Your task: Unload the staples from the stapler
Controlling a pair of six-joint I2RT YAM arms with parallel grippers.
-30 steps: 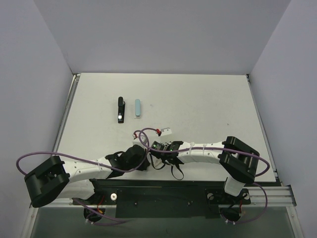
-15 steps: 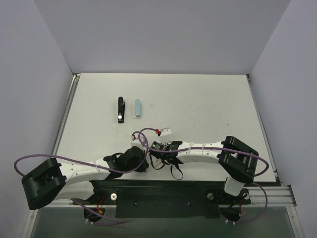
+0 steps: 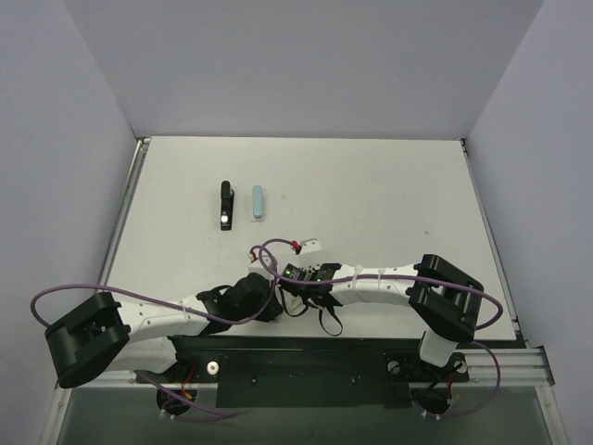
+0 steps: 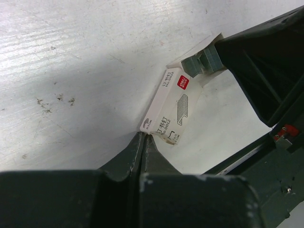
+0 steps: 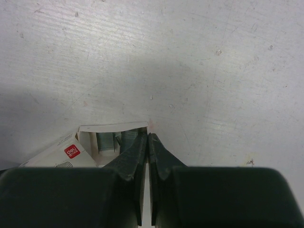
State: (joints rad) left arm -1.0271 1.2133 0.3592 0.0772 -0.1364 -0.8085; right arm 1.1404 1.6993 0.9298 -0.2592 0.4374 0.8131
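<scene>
Both grippers are shut, the left with nothing between the fingers; the left gripper (image 4: 143, 142) has its tips pressed together just at the near corner of a small white staple box (image 4: 172, 107), though whether they touch it cannot be told; the right gripper (image 5: 147, 142) is closed on the thin edge of that box at its open end.

Neither is near the stapler (image 3: 224, 205); it lies flat on the table (image 3: 389, 185), well apart from both, on the far side of the box and off toward the left; its long axis runs straight away from the arms, near end to far end; a pale blue piece (image 3: 258, 202) lies just beside it on its right, parallel and not touching.

Judged from the top view, the stapler sits on the left arm's side, so the left gripper seems slightly the nearer; the coming move calls for a reach forward and leftward past the box; fingers opening across the narrow width would meet the long flanks squarely.
</scene>
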